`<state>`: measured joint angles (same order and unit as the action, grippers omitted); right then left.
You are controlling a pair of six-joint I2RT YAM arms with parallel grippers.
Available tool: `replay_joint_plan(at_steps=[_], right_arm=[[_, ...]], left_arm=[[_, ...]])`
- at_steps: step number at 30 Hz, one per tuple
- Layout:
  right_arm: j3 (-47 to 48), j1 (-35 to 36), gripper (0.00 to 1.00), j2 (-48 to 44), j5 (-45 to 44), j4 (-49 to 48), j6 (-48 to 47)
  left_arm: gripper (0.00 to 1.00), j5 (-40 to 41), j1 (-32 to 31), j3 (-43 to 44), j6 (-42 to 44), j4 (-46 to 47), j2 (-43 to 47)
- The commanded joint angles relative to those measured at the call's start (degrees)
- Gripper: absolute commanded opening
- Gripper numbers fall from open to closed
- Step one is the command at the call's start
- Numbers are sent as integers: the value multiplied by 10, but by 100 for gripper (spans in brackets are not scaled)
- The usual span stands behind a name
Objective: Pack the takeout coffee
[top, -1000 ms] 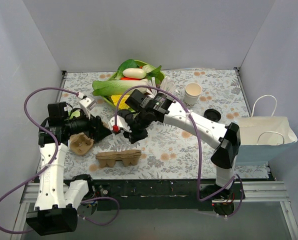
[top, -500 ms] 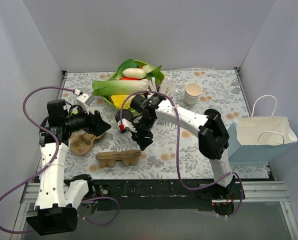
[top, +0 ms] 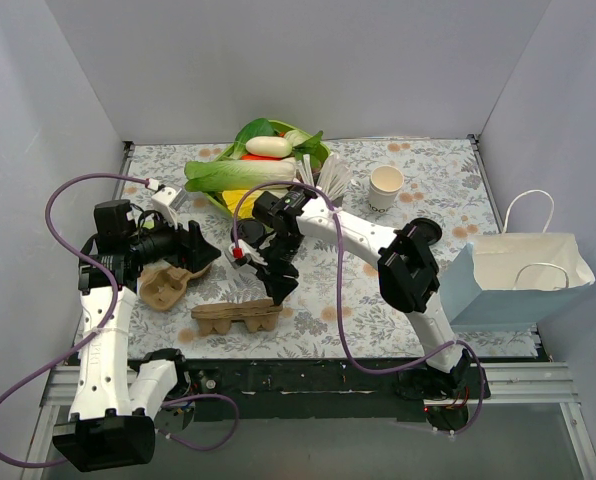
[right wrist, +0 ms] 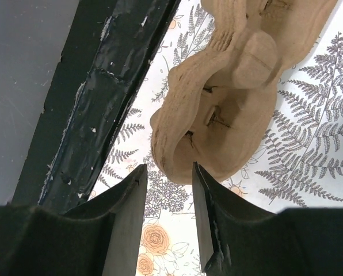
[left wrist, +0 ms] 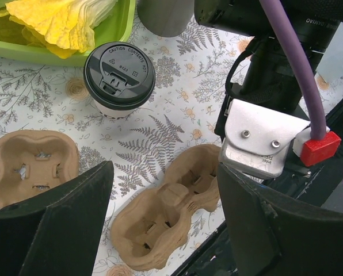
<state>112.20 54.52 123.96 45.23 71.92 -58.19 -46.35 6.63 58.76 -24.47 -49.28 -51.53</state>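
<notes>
**Spotter:** Where's the takeout coffee, and what are you holding?

**Me:** Nothing. The takeout coffee (left wrist: 119, 77) stands capped and upright on the tabletop (top: 438, 170), just beside the green tray (left wrist: 105, 37), left of the tabletop's middle. My left end effector (left wrist: 164, 175) hangs spread wide short of it, empty. My right end effector (right wrist: 168, 169) is parted too. Its tips sit either side of one end of the pulp cup carrier (right wrist: 229, 109) by the near edge, and I see no pinch on it.

**Spotter:** So what worries you?

**Me:** First, the carrier. It looks light and thin-walled. If I clench on its lip off-centre, I judge it may buckle or tip up instead of lifting flat. A nudge could also shove it onto the black rail (right wrist: 102, 98) along the near edge.

**Spotter:** And the cup?

**Me:** My right arm (top: 358, 232) reaches across from the right side, and its wrist is near the coffee. A careless swing could clip that tall cup and topple it. I can't tell how firmly it is capped, so that might mean a spill.

**Spotter:** Anything else?

**Me:** My two end effectors are close together over the same patch. If both go for the carrier or the cup at once, they may collide. The paper bag (top: 523, 275) waits at the right edge, well apart, so a weak grip has a long way in which to slip.
</notes>
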Motion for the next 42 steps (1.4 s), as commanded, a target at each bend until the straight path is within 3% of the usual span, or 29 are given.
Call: replay_joint_plan(at_steps=[1,8,24,30,42], right_arm=[[12,4,44,-3,27,29,-17],[11,9,44,10,24,29,-9],[32,8,25,34,21,29,4],[26,8,32,15,14,29,9],[33,5,35,12,4,30,22]], left_arm=[[72,2,0,4,-2,4,11],[72,4,0,-3,-15,19,9],[72,8,0,-3,-19,17,9],[72,6,0,-3,-17,19,8],[72,0,0,-5,-23,21,8]])
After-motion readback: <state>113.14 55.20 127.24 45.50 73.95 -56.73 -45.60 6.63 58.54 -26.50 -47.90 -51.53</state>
